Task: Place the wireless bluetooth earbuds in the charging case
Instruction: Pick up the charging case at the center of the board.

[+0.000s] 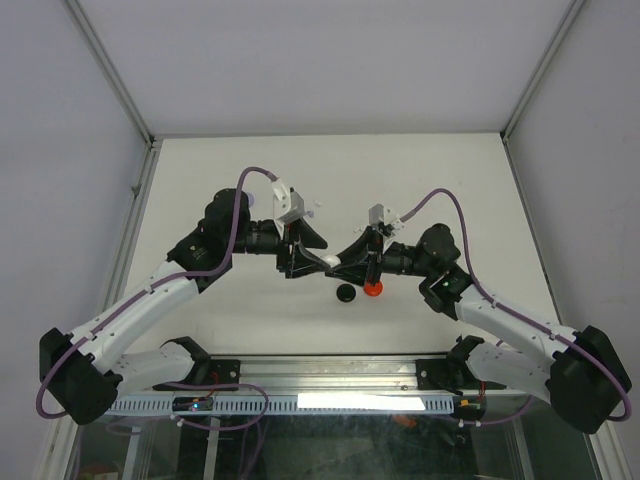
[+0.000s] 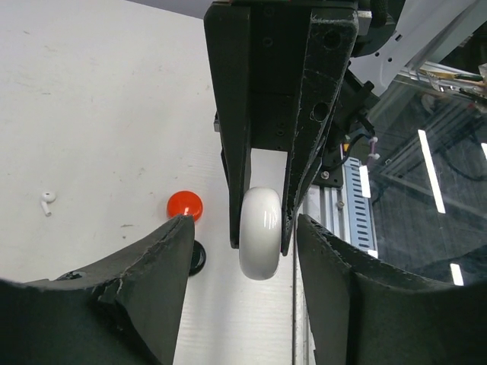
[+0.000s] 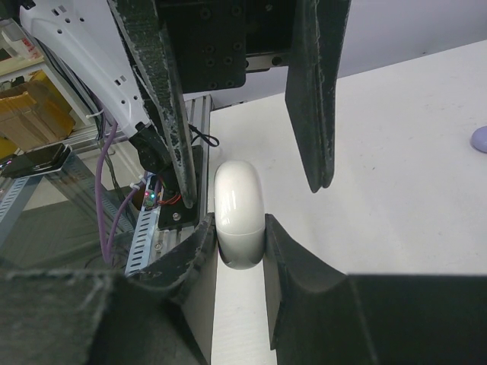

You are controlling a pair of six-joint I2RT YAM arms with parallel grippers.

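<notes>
A white charging case [image 3: 238, 199], closed and on edge, is clamped between my right gripper's [image 3: 238, 222] fingers above the table. It shows in the left wrist view [image 2: 260, 251] and as a white spot in the top view [image 1: 333, 260]. My left gripper [image 2: 243, 222] is open, its fingers spread wide on both sides of the case and of the right gripper without touching. A tiny white earbud [image 2: 47, 202] lies loose on the table. A red case [image 2: 185, 205] and a black case [image 2: 198, 257] lie closed below the grippers.
The red case [image 1: 372, 289] and black case [image 1: 347, 292] sit side by side in the front half of the table. A lavender rounded object [image 3: 479, 138] lies at the right edge of the right wrist view. Walls enclose the table on three sides.
</notes>
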